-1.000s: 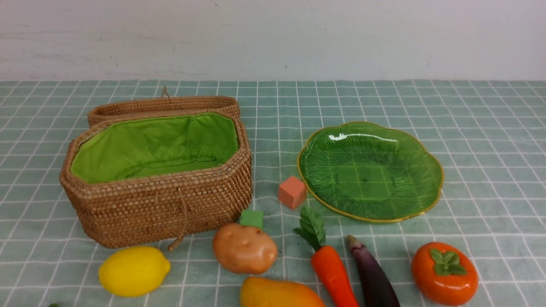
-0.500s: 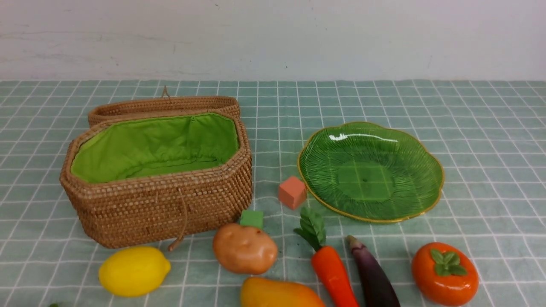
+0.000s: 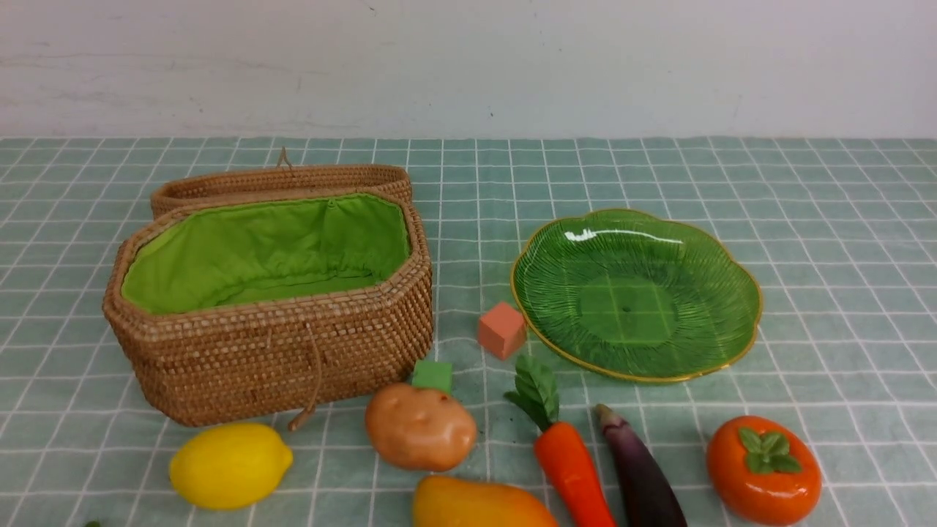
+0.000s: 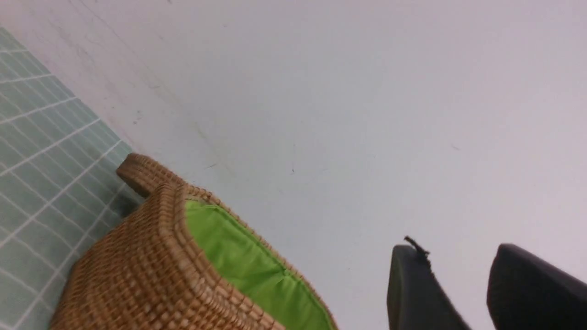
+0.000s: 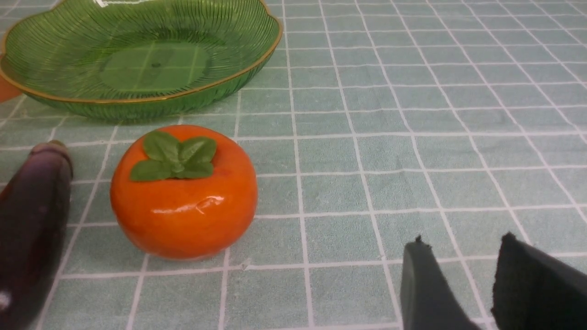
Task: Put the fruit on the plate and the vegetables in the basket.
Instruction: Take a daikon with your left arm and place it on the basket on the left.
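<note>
basket: brown wicker basket [image 3: 278, 359], at the left, lined in bright green cloth; nothing visible in it
lid: woven lid [image 3: 285, 179], just behind the basket
plate: green glass plate [image 3: 635, 296], gold-rimmed, right of the basket, bare
lemon: yellow lemon [image 3: 230, 465], on the table in front of the basket
mango: orange-yellow mango [image 3: 483, 503], at the near edge of the front view, partly cut off
persimmon: orange-red persimmon [image 3: 763, 469], leafy cap up, in front of the plate at the right
potato: brown potato [image 3: 419, 427], near the green cube [image 3: 432, 375]
carrot: orange carrot [image 3: 573, 472], green top pointing away, beside the eggplant [image 3: 643, 472]
other cube: salmon cube [image 3: 502, 331], just beside the plate
table: table [image 3: 842, 293] under a green cloth with a white grid
room: pale, lightly marked wall [image 3: 468, 66] behind
left end effector: left end effector [image 4: 458, 275], fingers apart, nothing between them
right end effector: right end effector [image 5: 463, 270], fingers apart, holding nothing
</note>
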{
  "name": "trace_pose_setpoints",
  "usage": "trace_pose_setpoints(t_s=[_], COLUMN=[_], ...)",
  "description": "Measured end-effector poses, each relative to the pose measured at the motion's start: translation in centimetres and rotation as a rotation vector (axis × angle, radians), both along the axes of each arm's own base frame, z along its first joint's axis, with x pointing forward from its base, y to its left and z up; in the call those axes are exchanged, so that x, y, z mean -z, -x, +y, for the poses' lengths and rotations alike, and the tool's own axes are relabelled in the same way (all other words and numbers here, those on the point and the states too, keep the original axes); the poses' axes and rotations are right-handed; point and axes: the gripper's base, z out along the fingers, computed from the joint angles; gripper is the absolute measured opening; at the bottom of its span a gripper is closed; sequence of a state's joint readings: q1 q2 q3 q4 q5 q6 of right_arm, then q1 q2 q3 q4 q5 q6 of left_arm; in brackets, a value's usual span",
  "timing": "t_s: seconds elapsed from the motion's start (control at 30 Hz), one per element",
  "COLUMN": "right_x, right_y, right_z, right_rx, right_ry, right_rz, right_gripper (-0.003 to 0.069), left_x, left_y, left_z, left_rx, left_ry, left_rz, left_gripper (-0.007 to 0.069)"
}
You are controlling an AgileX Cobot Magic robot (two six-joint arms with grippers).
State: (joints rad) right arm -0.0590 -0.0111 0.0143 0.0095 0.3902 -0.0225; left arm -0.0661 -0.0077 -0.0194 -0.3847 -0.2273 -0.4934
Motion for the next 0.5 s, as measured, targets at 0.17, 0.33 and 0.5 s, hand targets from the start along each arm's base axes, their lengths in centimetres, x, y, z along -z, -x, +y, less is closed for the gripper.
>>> trace_pose_setpoints(t_s=[0.17,0.33,0.5], right_x=[0.0,0.0,0.0], right_y=[0.0,0.0,0.0], right_z=[0.0,0.0,0.0], right_rx=[0.0,0.0,0.0], right_ry=[0.0,0.0,0.0], right_rz=[0.0,0.0,0.0], right_gripper=[0.0242,0.0242,0.0242], left_x=[-6.4,-13.0,-14.3], left_y=[1.9,1.7,-1.1], left_z=[-0.3,-1.2,-1.8], left_rx=[0.018,0.104,0.162], left_ry=[-0.088,-0.163,-0.297], left_rz=[-0.104,0.068,0.447], left_gripper=[0.0239,0.0239,0.0239])
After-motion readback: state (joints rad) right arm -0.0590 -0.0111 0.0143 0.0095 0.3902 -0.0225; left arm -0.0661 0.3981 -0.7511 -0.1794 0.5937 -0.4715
